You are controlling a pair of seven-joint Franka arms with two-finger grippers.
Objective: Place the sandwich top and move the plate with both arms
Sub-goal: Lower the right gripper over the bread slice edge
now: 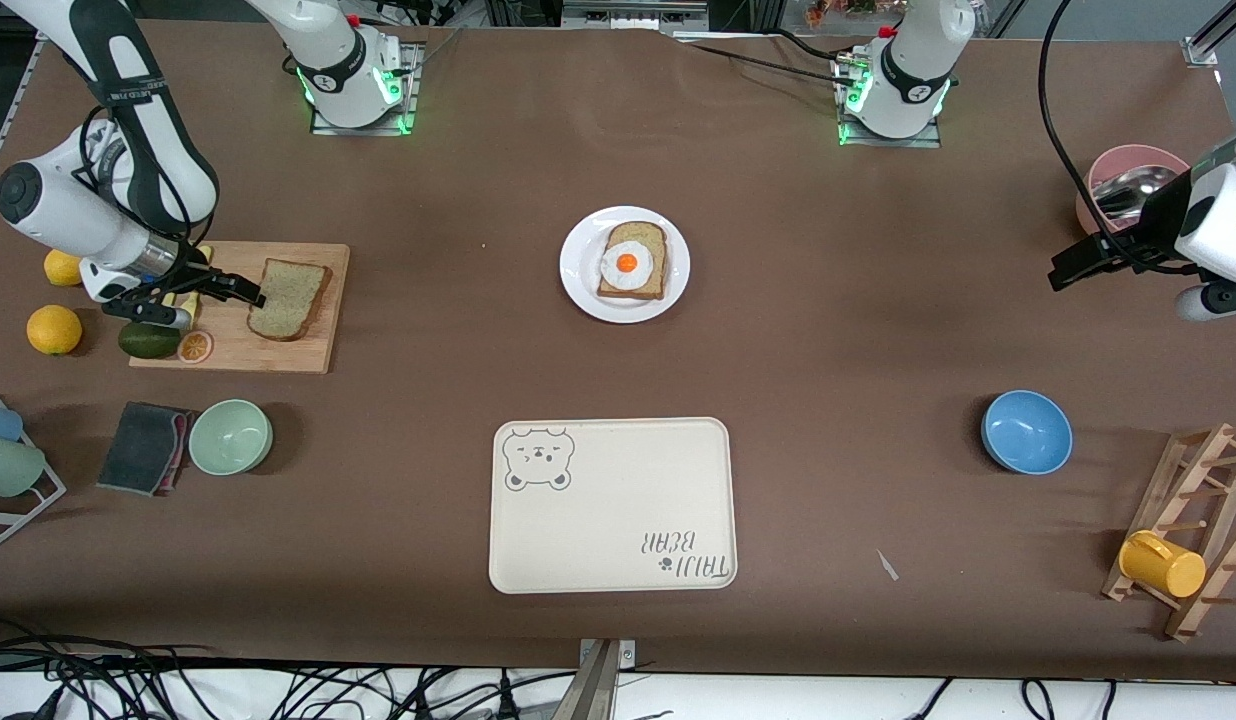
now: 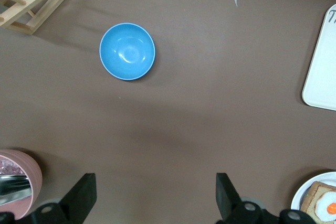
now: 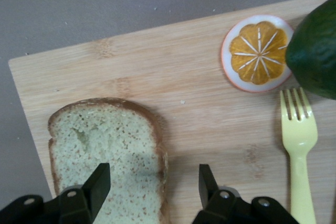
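One sandwich top (on a cutting board) — its crust edge sits between the right gripper's parted jaws.

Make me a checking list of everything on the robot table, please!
Surface: brown table.
Job's things: sandwich top on cutting board; plate holding egg slice.
Clutter: bear tray, blue bowl, green bowl, lemons, fork.
Grippers: right gripper open, fingers straddling the sandwich top's edge; left gripper open, waiting over bare table.
Cables: bundle along table's front edge.
Surroundings: equipment past the far edge, white floor in front.
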